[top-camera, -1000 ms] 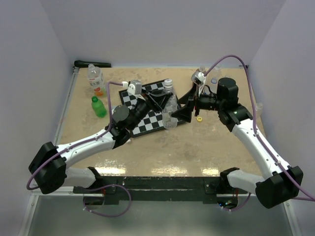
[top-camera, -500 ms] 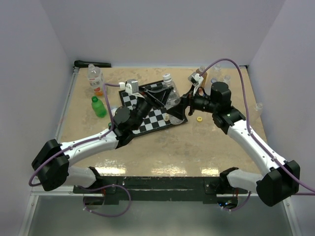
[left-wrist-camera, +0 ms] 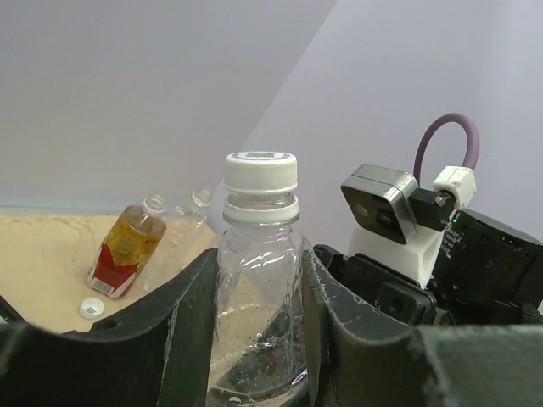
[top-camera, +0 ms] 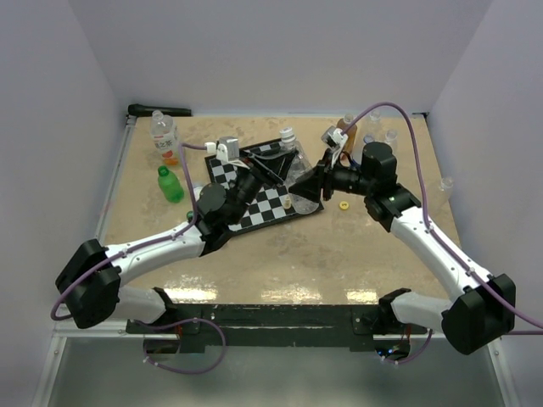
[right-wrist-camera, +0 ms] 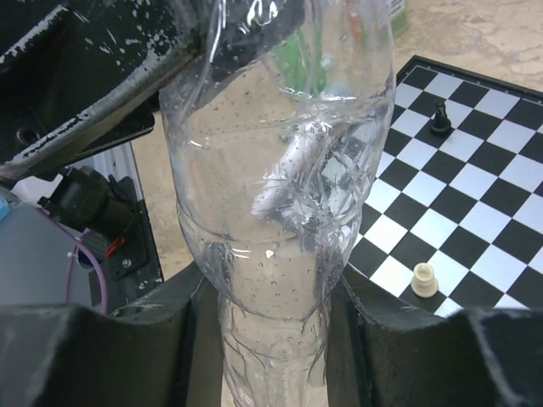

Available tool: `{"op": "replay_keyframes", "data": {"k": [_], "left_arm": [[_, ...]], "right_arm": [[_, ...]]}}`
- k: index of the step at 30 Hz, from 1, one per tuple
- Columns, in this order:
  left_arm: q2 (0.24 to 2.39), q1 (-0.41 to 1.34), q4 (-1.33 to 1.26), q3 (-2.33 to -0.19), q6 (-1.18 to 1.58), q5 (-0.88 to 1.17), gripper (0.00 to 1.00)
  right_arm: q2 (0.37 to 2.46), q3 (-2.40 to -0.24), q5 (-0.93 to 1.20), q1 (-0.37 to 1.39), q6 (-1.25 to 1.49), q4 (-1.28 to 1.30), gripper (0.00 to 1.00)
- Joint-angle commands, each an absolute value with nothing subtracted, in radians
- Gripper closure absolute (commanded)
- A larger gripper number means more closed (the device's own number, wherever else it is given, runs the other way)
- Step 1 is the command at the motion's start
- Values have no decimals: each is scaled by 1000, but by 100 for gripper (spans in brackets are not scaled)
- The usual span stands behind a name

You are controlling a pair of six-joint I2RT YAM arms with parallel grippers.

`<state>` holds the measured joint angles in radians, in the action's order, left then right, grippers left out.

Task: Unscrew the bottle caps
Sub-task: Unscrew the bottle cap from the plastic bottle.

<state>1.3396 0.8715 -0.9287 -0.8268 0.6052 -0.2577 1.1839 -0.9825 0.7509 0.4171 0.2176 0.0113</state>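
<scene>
A clear bottle with a white bottle cap is held tilted above the chessboard. My left gripper is shut on its upper body just below the neck; in the left wrist view the fingers flank the bottle and the cap stands above them. My right gripper is shut on the lower body of the same bottle, a finger pressed to each side.
A green bottle and a labelled clear bottle stand at the left. More bottles, among them an amber one with a red label, stand at the back right. A yellow cap lies on the table. Chess pieces stand on the board.
My right gripper moved left from beside the bottle and shut on its lower body. The left gripper kept its hold and shifted the bottle slightly.
</scene>
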Motion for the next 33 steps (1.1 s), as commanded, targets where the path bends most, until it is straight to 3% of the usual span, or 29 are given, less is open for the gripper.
{"op": "replay_keyframes", "data": {"k": [1,5,11,20,23,28,33], "left_arm": [[1263,879,-936,-830,594,-219,73],[1151,874,-764,-827,542,-186,30],[912,862,-355,-839,436,-169,0],[828,857,185,-945,246,-38,0],[805,857,232,-950,193,30,0],[769,857,245,-934,129,110,0],[790,857,247,-925,109,144,0]], "right_arm": [[1140,-962,756,413,143,-5,85],[1112,-959,785,390,48,61,90],[1074,-951,897,344,-323,271,93],[1199,-1017,908,314,-833,656,98],[1233,-1057,899,307,-966,774,96],[1220,-1026,868,301,-1011,784,88],[1212,-1003,865,301,-1051,802,86]]}}
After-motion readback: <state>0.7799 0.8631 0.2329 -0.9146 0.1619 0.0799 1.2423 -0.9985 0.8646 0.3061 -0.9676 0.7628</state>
